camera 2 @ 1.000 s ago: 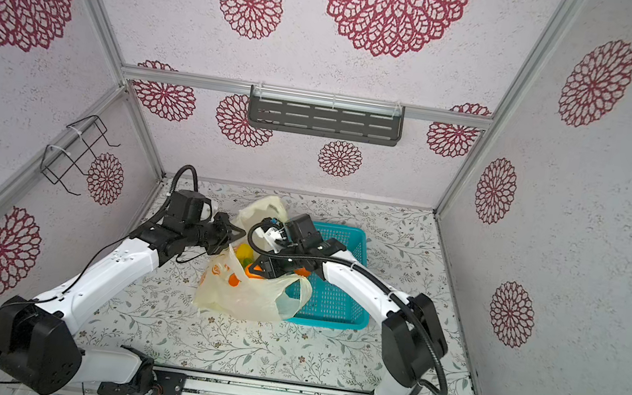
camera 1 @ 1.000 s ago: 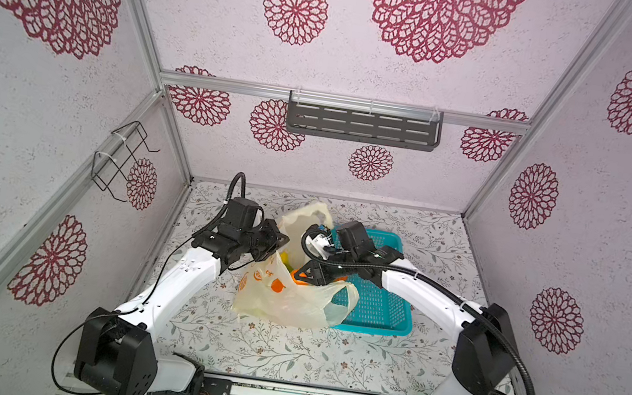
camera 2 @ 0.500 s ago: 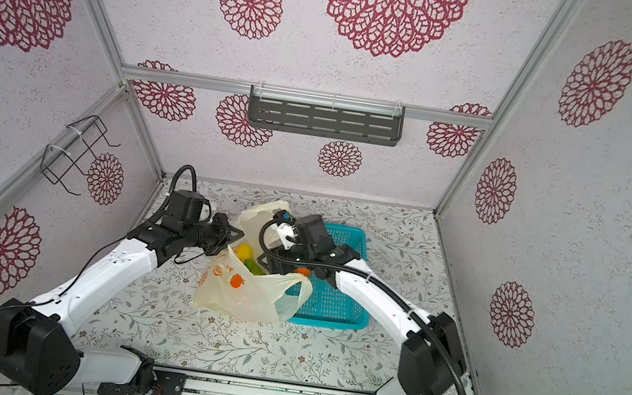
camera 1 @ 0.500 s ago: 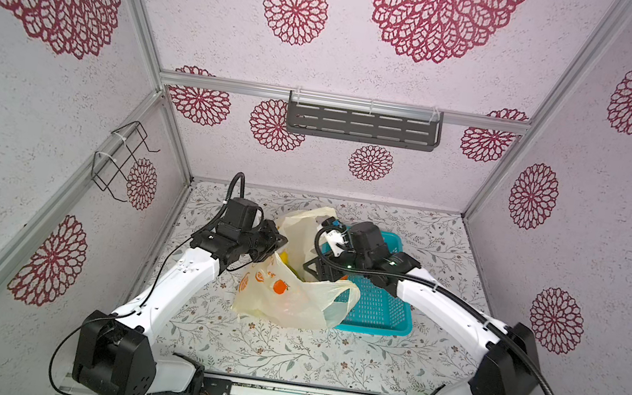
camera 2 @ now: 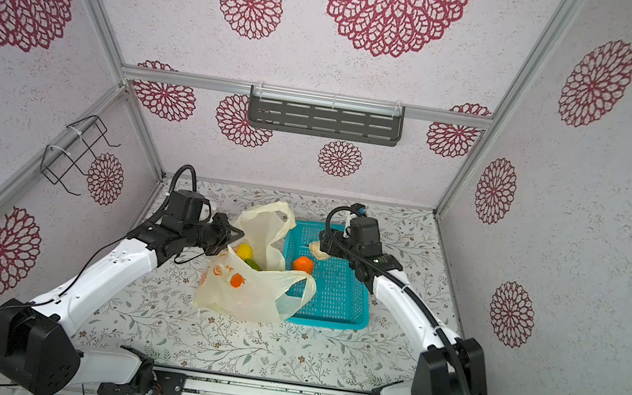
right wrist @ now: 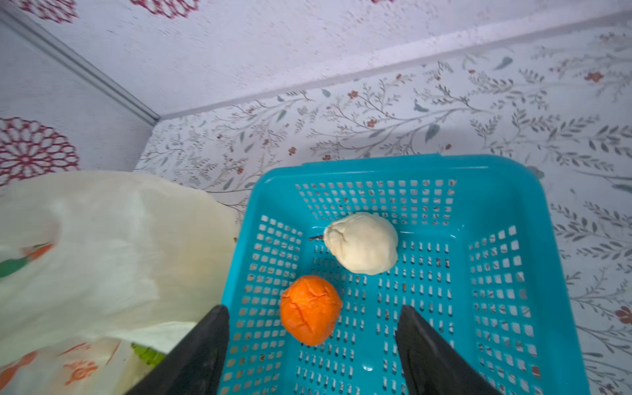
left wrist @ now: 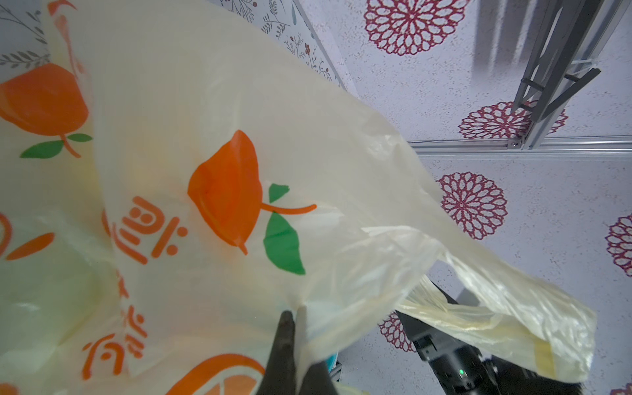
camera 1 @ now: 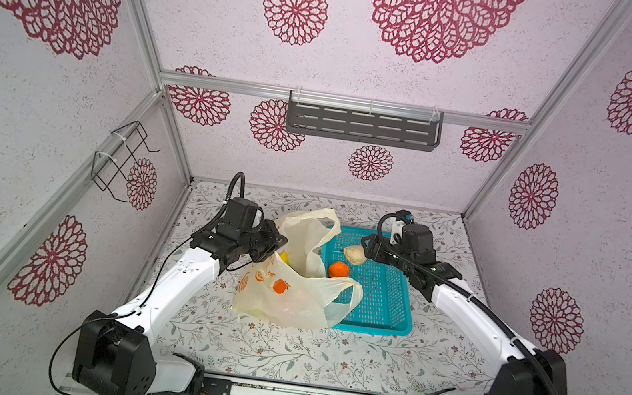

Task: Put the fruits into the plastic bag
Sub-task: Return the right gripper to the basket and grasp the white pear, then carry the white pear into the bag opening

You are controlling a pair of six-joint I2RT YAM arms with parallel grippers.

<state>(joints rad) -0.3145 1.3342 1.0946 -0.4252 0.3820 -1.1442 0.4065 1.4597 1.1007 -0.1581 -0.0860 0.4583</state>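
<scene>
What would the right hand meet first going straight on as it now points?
Probably the orange in the teal basket, centred ahead of the open right hand; depth unclear.

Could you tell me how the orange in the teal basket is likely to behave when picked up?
The orange is round, so it may roll on the flat floor of the basket if nudged. Its creased skin suggests a soft toy that probably gives a little. It looks small beside the open right pincer, so likely light.
</scene>
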